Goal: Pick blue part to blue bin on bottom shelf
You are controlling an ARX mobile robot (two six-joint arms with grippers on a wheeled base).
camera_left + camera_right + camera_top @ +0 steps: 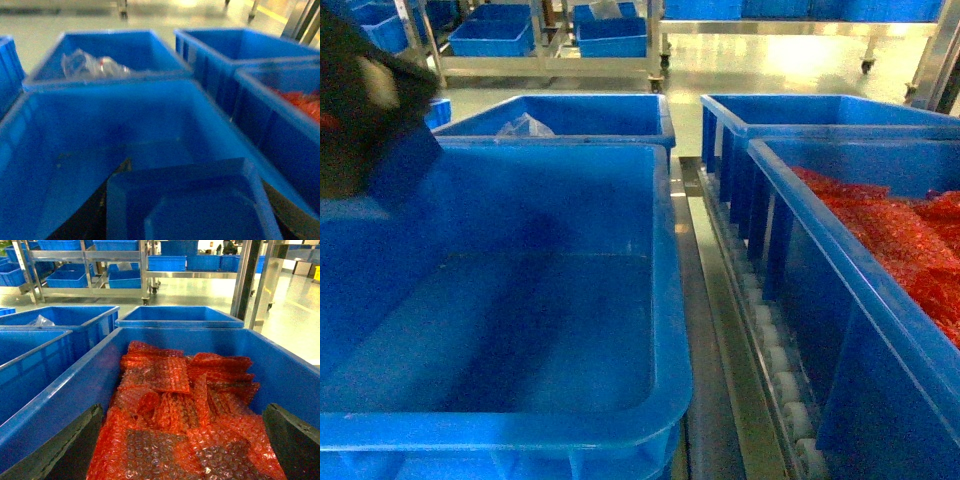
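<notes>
Our left tool (190,210) hovered over the empty blue bin (665,300), gripping what looked like the blue part (200,200) (the wrist view was blurred). We judged the placing step in hand: next, lower and release. Our right tool (185,460) hung wide open over red bubble wrap (185,410).

Left hand (192,200) apparently gripping, right hand (180,450) open

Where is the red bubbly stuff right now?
The red bubble wrap fills the blue bin under the right hand. In the head view it is at the right edge, beside the big empty bin.
</notes>
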